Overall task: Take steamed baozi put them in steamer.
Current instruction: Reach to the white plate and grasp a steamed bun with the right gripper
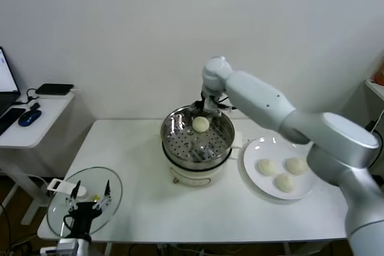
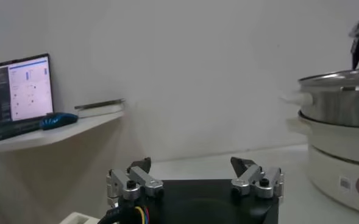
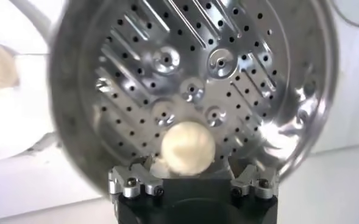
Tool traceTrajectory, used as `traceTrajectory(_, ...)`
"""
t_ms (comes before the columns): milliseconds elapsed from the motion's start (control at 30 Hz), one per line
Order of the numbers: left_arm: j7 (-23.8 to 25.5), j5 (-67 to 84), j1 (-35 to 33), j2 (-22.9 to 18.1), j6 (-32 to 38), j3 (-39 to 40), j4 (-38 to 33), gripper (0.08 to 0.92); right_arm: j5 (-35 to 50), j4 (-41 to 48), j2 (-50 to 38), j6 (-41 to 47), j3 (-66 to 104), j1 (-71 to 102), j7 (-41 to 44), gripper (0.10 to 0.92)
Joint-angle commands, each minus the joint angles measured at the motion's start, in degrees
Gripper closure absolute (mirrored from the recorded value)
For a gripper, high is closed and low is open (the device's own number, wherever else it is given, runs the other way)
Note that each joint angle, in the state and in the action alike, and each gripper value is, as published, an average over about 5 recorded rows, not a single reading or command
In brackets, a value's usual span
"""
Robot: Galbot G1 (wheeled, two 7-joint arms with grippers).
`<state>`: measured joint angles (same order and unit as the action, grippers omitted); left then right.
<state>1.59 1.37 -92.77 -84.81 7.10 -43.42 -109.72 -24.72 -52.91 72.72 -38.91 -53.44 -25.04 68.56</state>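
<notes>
While one bun [image 1: 200,124] sits in the steamer [image 1: 180,142], three wait on the plate [image 1: 252,172].
Right claw [image 1: 207,107] hangs wide open, holding nothing, over the steamer's far rim. Left claw [image 1: 90,198] rests open over the glass lid [image 1: 60,214].

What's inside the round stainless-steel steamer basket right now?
One cream-white steamed baozi lies on the perforated floor of the shiny steel steamer, near its far wall. The open right gripper above hides a little of the floor.
</notes>
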Motion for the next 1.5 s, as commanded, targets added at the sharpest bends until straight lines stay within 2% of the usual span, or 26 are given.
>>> traceTrajectory(33, 0.1, -0.8, 0.2, -0.3, -0.4, 0.4, -0.9, 0.177, 28.1, -8.4, -15.3, 8.1, -16.7, -15.7, 4.6, 0.203)
traceTrajectory(200, 0.0, -0.7, 0.0, -0.3, -0.6, 0.7, -1.4, 0.177, 40.3, -10.6, -24.1, 23.4, -25.2, -19.9, 4.8, 0.203)
traceTrajectory(333, 0.3, -0.7, -0.2, -0.2, -0.7, 1.1, -2.0, 0.177, 45.5, -8.0, -29.2, 29.5, -26.1, -17.7, 3.4, 0.203)
traceTrajectory(500, 0.4, -1.1, -0.3, -0.2, -1.1, 1.5, -2.8, 0.177, 46.1, -7.2, -35.4, 36.1, -21.9, -9.2, 2.6, 0.203)
traceTrajectory(667, 0.4, -1.4, -0.8, -0.3, -1.0, 1.8, -3.4, 0.177, 43.7, -6.2, -37.7, 40.5, -14.4, 0.2, 1.0, 0.203)
traceTrajectory(800, 0.5, -1.1, -1.6, -0.4, -1.0, 2.1, -4.2, 0.177, 42.7, -5.3, -36.7, 43.1, -9.7, 5.9, -0.7, 0.203)
traceTrajectory(1000, 0.6, -0.9, -2.2, -0.7, -1.2, 2.5, -5.4, 0.177, 41.1, -2.1, -30.6, 45.1, -5.9, 11.5, -2.9, 0.203)
traceTrajectory(1233, 0.6, -1.0, -2.7, -0.8, -1.0, 2.4, -5.9, 0.177, 35.6, 1.4, -24.4, 44.0, -5.6, 14.6, -2.4, 0.203)
traceTrajectory(1500, 0.6, -0.9, -2.7, -0.9, -0.9, 2.1, -5.5, 0.177, 32.0, 4.9, -21.1, 43.1, -5.6, 15.9, -0.7, 0.203)
